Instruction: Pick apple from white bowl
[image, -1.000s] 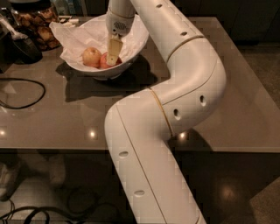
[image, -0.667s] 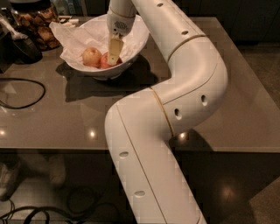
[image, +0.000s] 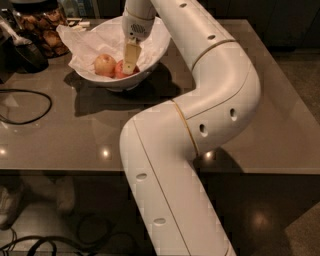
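The gripper (image: 129, 67) is reaching straight down into the white bowl (image: 159, 47), with its tip down over the side of the apple (image: 118, 71). Whether it is open or already clamping the fruit cannot be told from this angle. The apple is sitting low in the bowl on the crumpled paper (image: 82, 45), touching or just beside the paler apple (image: 104, 64). The likeliest trouble is probably the round, smooth skin squirting sideways if the grip is landing off-centre. The neighbouring fruit is also lying close enough to be nudged or pinched along with it. The paper lining may be getting caught and dragged upward in a lift. Any sideways push from the arm (image: 220, 85) could be rocking or sliding the bowl on the table (image: 270, 115). As for pointing, the apple is looking near-spherical, so it is offering no real long axis. Its stem end is being hidden by the gripper, so its facing cannot be read.
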